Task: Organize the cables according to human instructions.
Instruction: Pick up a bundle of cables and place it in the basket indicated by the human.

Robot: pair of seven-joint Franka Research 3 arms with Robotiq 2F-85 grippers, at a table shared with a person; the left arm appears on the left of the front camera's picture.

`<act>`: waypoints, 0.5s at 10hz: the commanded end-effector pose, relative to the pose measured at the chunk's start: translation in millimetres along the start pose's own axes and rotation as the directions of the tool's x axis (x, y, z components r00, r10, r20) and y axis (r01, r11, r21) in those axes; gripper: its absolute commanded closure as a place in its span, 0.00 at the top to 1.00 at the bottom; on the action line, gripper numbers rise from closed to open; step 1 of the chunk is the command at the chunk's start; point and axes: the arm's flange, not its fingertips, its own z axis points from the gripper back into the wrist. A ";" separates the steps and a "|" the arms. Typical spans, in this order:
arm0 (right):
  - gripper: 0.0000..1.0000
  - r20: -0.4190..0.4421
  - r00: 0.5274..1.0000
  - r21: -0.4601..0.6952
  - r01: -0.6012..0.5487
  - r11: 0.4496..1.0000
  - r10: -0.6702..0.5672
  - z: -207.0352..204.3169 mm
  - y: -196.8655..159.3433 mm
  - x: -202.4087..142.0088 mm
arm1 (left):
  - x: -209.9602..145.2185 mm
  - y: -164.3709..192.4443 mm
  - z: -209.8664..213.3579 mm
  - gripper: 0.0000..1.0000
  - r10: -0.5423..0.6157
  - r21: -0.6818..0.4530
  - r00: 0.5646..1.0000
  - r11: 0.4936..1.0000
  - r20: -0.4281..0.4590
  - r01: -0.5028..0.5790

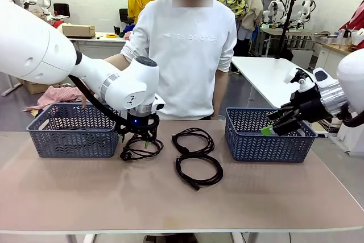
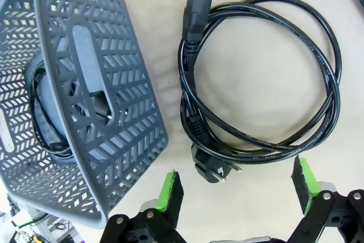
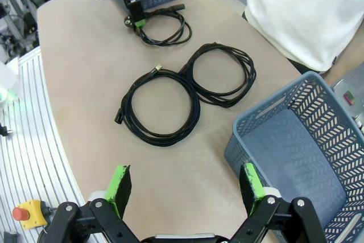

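Observation:
A coiled black cable (image 2: 190,119) lies on the table beside the left basket (image 1: 74,135). My left gripper (image 2: 236,189) hangs open just above it, green pads on either side of its plug end; the front view has this gripper (image 1: 142,140) over the coil (image 1: 129,155). Another cable (image 2: 40,123) sits inside the left basket. Two more coils lie mid-table, one farther (image 1: 183,151) and one nearer (image 1: 196,184), also seen from the right wrist (image 3: 226,102) (image 3: 162,138). My right gripper (image 1: 273,128) (image 3: 185,183) is open and holds nothing, above the right basket (image 3: 301,146).
A person in a white sweatshirt (image 1: 187,49) stands at the far edge, between the two blue baskets, one arm reaching toward the left one. The right basket holds nothing. Bare tabletop stretches along the near side (image 1: 170,209).

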 end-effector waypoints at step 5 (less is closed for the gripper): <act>1.00 0.024 1.000 0.008 -0.019 1.000 0.019 -1.6 -3.6 1.7 | 6.9 -11.3 -11.6 1.00 0.064 0.036 0.998 0.997 0.001 -0.064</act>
